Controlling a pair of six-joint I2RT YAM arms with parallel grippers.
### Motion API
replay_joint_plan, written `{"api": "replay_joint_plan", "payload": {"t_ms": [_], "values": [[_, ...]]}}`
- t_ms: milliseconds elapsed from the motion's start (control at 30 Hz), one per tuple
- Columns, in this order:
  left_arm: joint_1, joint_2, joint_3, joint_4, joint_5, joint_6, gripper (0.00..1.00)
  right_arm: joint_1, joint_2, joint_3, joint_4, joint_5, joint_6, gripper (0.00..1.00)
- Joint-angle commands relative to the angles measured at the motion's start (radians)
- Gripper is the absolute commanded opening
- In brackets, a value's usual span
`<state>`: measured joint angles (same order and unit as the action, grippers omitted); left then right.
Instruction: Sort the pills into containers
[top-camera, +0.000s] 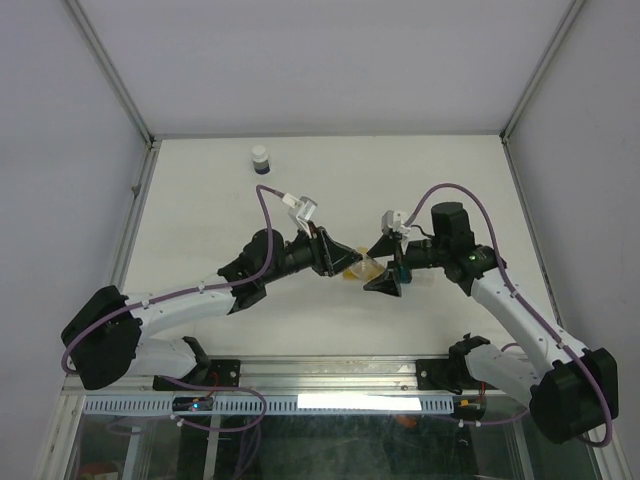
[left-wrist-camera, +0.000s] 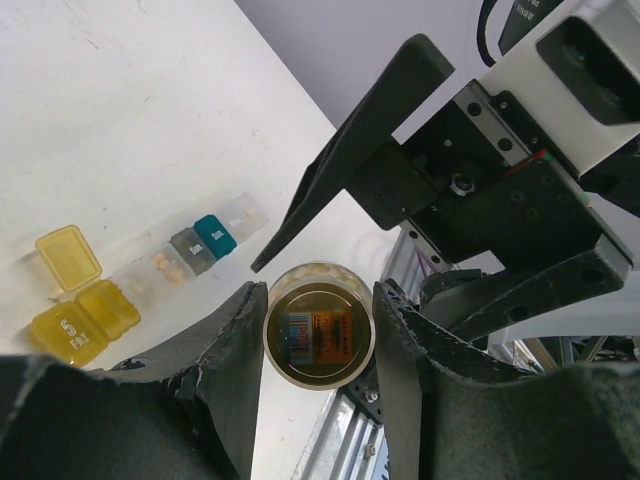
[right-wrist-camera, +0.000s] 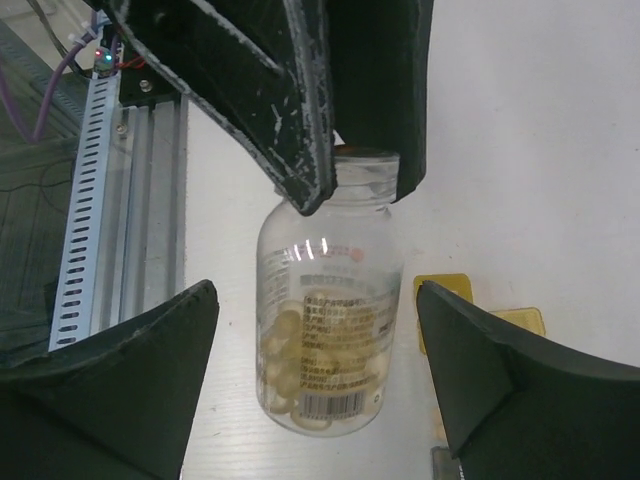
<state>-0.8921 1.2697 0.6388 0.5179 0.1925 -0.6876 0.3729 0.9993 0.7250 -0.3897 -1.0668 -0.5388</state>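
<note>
Small bottle (top-camera: 260, 159): white with a dark blue band, upright, near the table's far edge, left of centre, well apart from everything else.
Table (top-camera: 200, 200): white, matte top.
Frame posts (top-camera: 110, 70): grey metal struts rising from the two far corners of the table.
Walls (top-camera: 320, 60): pale, plain panels on three sides.
Rail (top-camera: 330, 372): aluminium bar along the near edge.
Cable duct (top-camera: 130, 404): white, slotted, just below the rail.

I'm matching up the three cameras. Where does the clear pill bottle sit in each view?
Top external: pill bottle at centre, where the two arms meet.
Left wrist: bottle bottom centre, seen end-on.
Right wrist: bottle centre, clamped at its neck from above.
Shared landmark: the left gripper holding it.
</note>
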Motion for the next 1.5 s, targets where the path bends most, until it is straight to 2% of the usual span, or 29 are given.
{"api": "replay_joint_plan", "payload": {"t_ms": [0,233,533,633,700,733,767,800,867,900,1000,1100,1233,1467], "values": [[-0.024,0.013,0.028,0.097,-0.048,-0.032,0.00,0.040,0.021,-0.008,0.118,0.108,0.051,0.82],[-0.034,0.040,0.031,0.117,-0.064,-0.053,0.00,0.076,0.035,-0.017,0.137,0.134,0.049,0.71],[-0.041,0.033,0.022,0.135,-0.079,-0.061,0.00,0.089,0.065,-0.007,0.127,0.165,0.059,0.73],[-0.040,0.029,0.017,0.139,-0.080,-0.061,0.00,0.096,0.065,-0.006,0.129,0.155,0.056,0.68],[-0.041,0.028,0.013,0.145,-0.075,-0.062,0.00,0.102,0.064,-0.007,0.127,0.129,0.049,0.60],[-0.041,0.028,0.011,0.151,-0.070,-0.064,0.00,0.106,0.063,-0.005,0.119,0.118,0.044,0.51],[-0.041,0.028,0.008,0.160,-0.061,-0.065,0.00,0.106,0.062,0.001,0.113,0.104,0.039,0.32],[-0.041,0.026,0.003,0.173,-0.054,-0.067,0.00,0.106,0.061,0.007,0.103,0.089,0.036,0.20],[-0.041,0.013,-0.015,0.209,-0.037,-0.071,0.17,0.106,0.058,0.024,0.080,0.061,0.029,0.06],[-0.041,0.001,-0.030,0.240,-0.031,-0.072,0.30,0.103,0.056,0.031,0.065,0.047,0.023,0.00],[-0.038,-0.054,-0.086,0.317,-0.002,-0.045,0.68,0.083,0.056,0.055,0.015,-0.013,0.004,0.00],[-0.036,-0.121,-0.124,0.336,0.047,0.053,0.97,0.066,0.056,0.075,-0.054,-0.081,-0.049,0.00],[-0.034,-0.208,-0.175,0.338,0.093,0.231,0.99,0.043,0.055,0.100,-0.138,-0.123,-0.130,0.00],[-0.034,-0.303,-0.182,0.368,0.291,0.515,0.99,-0.022,0.003,0.103,-0.201,-0.212,-0.179,0.00]]}}
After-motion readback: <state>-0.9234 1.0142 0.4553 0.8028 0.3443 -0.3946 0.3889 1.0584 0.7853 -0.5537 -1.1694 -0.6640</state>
